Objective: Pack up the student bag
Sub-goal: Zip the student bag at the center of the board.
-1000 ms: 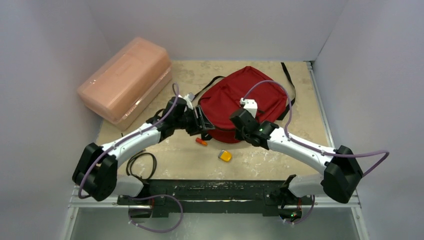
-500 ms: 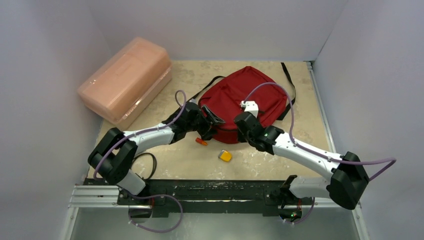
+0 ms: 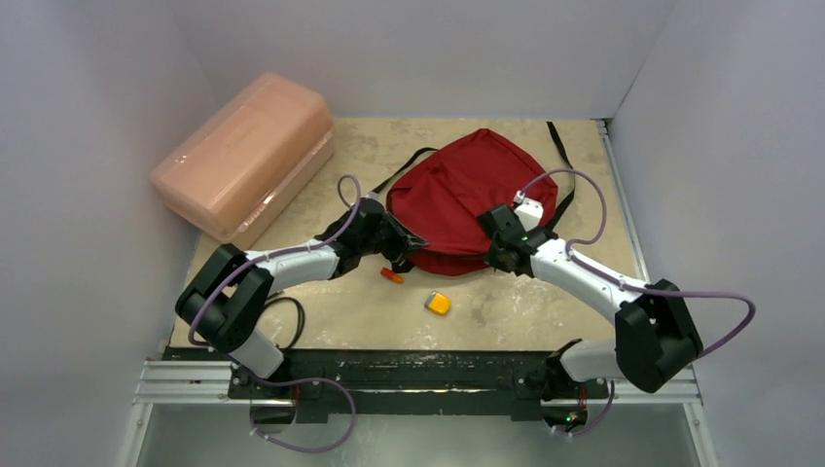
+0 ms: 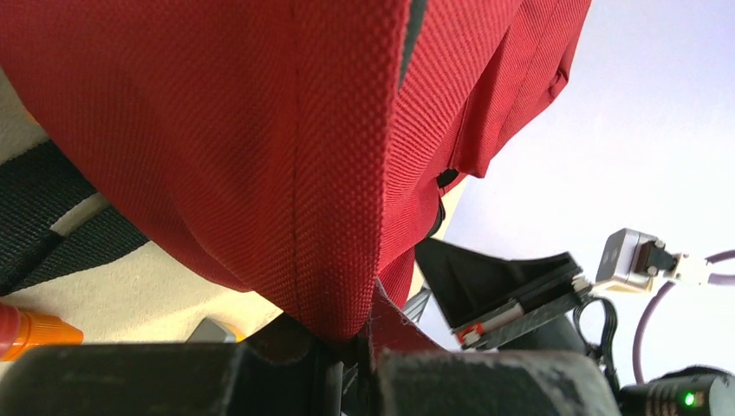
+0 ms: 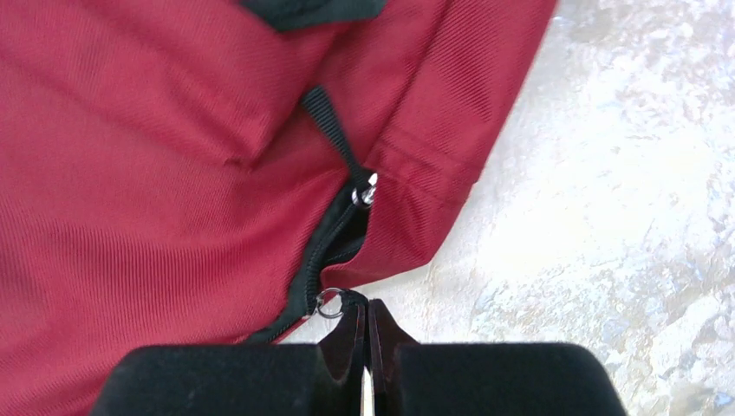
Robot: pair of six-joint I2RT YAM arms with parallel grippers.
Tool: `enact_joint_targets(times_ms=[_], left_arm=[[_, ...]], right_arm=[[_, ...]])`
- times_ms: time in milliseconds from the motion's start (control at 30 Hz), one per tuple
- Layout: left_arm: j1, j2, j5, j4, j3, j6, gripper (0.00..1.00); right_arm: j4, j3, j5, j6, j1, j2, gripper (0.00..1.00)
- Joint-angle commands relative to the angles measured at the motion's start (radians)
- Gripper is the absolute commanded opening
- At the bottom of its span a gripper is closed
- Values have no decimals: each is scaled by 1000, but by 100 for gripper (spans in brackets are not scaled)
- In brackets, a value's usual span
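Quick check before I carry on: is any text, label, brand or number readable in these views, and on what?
No readable text in any view.
student bag: plain red fabric, no logo or tag showing.
zipper pull: no marking visible.
pink box: no legible label.
orange item and yellow item: too small to read any print.

Student bag (image 4: pixel 217 130) shows coarse woven cloth, matt red, ribbed up close. Its strap (image 5: pixel 324 121) is black webbing. Zipper pull (image 5: pixel 328 304) gleams, bright metal. Table (image 5: pixel 607 217) looks mottled, stone-like, dull. Pink box (image 3: pixel 243 156): smooth translucent plastic, faint sheen.
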Motion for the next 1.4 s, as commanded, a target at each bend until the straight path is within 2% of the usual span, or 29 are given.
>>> enact_joint_targets(times_ms=[0, 233, 367, 400, 467, 567, 800, 867, 1000, 1033, 1133, 1200, 1267, 1367], left_arm=[[48, -35, -4, 37, -9, 71, 0], [49, -2, 63, 96, -16, 77, 0], [49, -7, 90, 102, -5, 98, 0], [49, -11, 93, 99, -5, 106, 0], [49, -23, 89, 97, -7, 124, 0], [42, -16, 116, 109, -3, 134, 0], [1, 46, 202, 177, 31, 88, 0], [-9, 63, 216, 153, 54, 88, 0], [-12, 81, 203, 138, 54, 91, 0], [-11, 84, 201, 134, 52, 93, 0], [-12, 88, 193, 126, 42, 107, 1], [-12, 80, 182, 112, 27, 124, 1], [-12, 65, 166, 79, 9, 147, 0], [-11, 37, 141, 32, -24, 173, 0]], right_arm=[[-135, 14, 133, 27, -117, -34, 0], [-118, 46, 190, -41, -276, 6, 0], [-120, 53, 193, -76, -284, 4, 0], [-133, 55, 247, -84, -285, 1, 0], [-164, 66, 251, -77, -283, -1, 0], [-149, 74, 166, -121, -285, -35, 0], [-7, 57, -122, -309, -283, -236, 0], [21, 62, -316, -345, -284, -276, 0], [18, 75, -582, -350, -283, -295, 0], [5, 74, -603, -350, -283, -293, 0], [-43, 69, -481, -350, -284, -292, 0], [-74, 70, -340, -214, -289, -271, 0], [-96, 86, -185, -159, -299, -221, 0], [-24, 74, -112, -100, -330, -169, 0]])
